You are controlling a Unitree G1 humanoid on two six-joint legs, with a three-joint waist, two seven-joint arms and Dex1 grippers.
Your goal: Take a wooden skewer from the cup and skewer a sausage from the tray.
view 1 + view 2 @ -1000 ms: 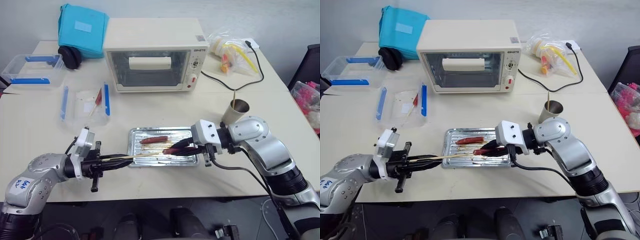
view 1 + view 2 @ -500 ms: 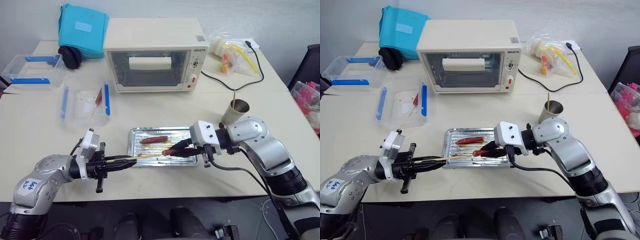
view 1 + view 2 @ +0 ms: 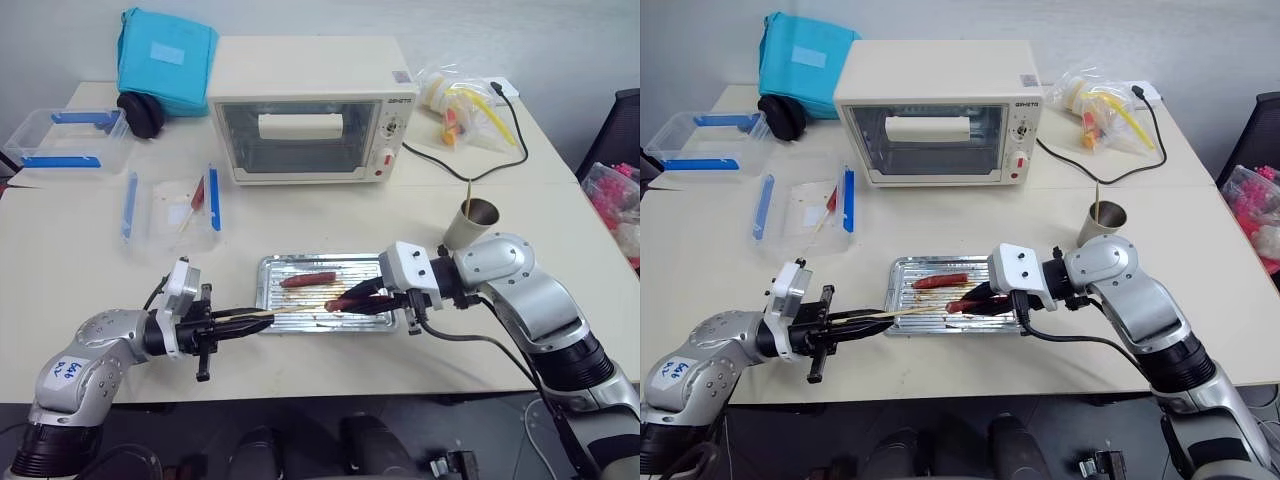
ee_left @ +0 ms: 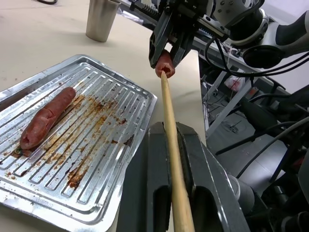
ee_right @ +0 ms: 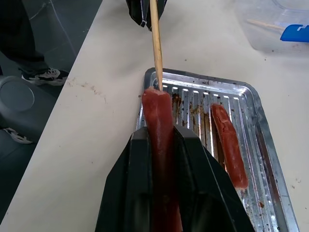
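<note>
Oven (image 3: 312, 110) at upper centre carried a brand mark, too small to read. Tray (image 3: 275, 303) at frame centre held one lighter sausage (image 3: 307, 279). Cup (image 3: 472, 222) at right held one stick. Left gripper (image 3: 243, 322) was clamped on the wooden skewer (image 3: 268, 313); right gripper (image 3: 372, 297) pinched the sausage (image 5: 159, 125) above the tray, skewer tip touching its end.

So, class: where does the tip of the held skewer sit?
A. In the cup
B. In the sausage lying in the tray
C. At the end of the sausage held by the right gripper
C: the wooden skewer in the left gripper meets the end of the sausage clamped by the right gripper.
</note>
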